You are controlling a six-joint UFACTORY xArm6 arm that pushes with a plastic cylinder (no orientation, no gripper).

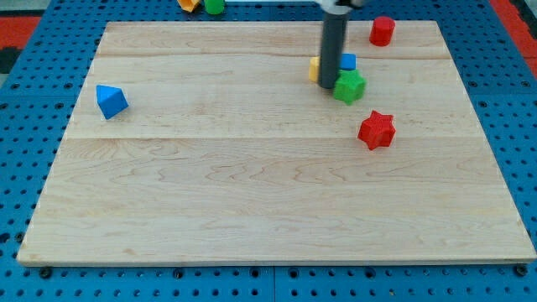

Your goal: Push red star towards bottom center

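Note:
The red star (pixel 377 129) lies on the wooden board (pixel 252 201), right of centre. My tip (pixel 328 85) is down on the board up and to the left of the star, well apart from it. The tip stands right beside a green block (pixel 350 85), on its left. A yellow block (pixel 314 69) and a blue block (pixel 347 61) sit just behind the rod, partly hidden by it.
A red cylinder-like block (pixel 382 31) sits near the board's top right. A blue triangular block (pixel 110 101) lies at the left. An orange block (pixel 188 4) and a green block (pixel 215 6) lie off the board at the view's top.

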